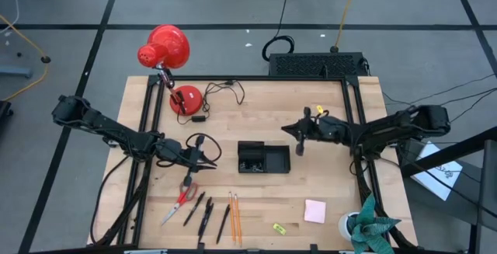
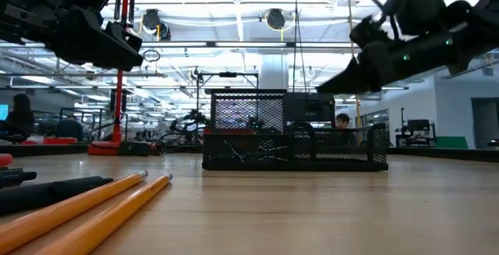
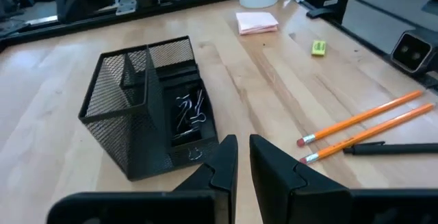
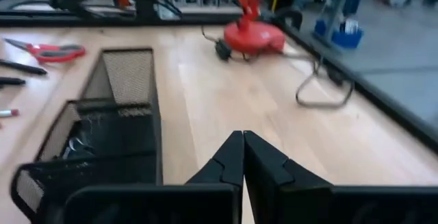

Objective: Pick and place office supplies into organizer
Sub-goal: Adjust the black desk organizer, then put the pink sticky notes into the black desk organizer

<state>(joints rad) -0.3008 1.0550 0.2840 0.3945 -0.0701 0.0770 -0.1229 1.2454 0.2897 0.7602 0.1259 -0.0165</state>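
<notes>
The black mesh organizer (image 1: 264,158) (image 2: 296,142) (image 3: 147,107) (image 4: 102,128) stands mid-table, with binder clips (image 3: 188,114) in one compartment. Near the table's near edge lie the red-handled scissors (image 1: 180,202), black pens (image 1: 200,213), orange pencils (image 1: 234,217) (image 3: 363,125), a yellow piece (image 1: 279,227) (image 3: 318,47) and a pink pad (image 1: 314,211) (image 3: 257,22). My left gripper (image 1: 211,162) (image 3: 243,157) hovers just left of the organizer, open by a narrow gap and empty. My right gripper (image 1: 298,141) (image 4: 243,142) hangs above the table right of the organizer, shut and empty.
A red desk lamp (image 1: 167,48) with its base (image 1: 185,99) and cable stands at the far left. A black box (image 1: 314,64) sits beyond the far edge. A potted plant (image 1: 371,227) occupies the near right corner. Bare wood lies between the organizer and the lamp.
</notes>
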